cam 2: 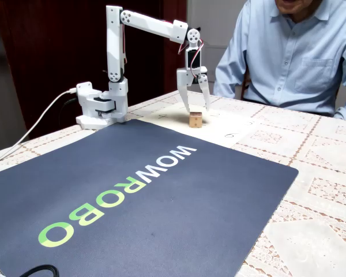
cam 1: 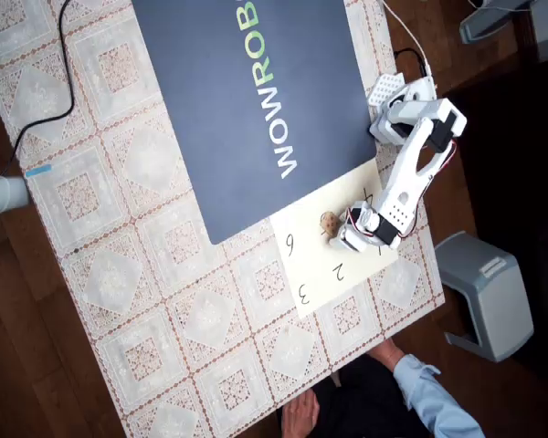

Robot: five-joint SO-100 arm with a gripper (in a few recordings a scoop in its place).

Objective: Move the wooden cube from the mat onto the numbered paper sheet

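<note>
The wooden cube [cam 1: 329,222] [cam 2: 195,120], small and light brown with dark dots, rests on the numbered paper sheet [cam 1: 320,269] [cam 2: 233,131], just beyond the mat's edge. The dark navy mat [cam 1: 247,109] [cam 2: 138,196] with WOWROBO lettering has nothing on it. My white gripper [cam 1: 341,228] [cam 2: 196,109] points straight down over the cube and is open. Its two fingertips hang a little above the cube's top, one to each side, not touching it.
The arm's base [cam 1: 406,96] [cam 2: 98,107] stands on the lace tablecloth beside the mat, with a white cable running off it. A person in a light blue shirt [cam 1: 420,392] [cam 2: 288,52] sits at the table's edge close to the sheet. A black cable [cam 1: 64,73] crosses the tablecloth.
</note>
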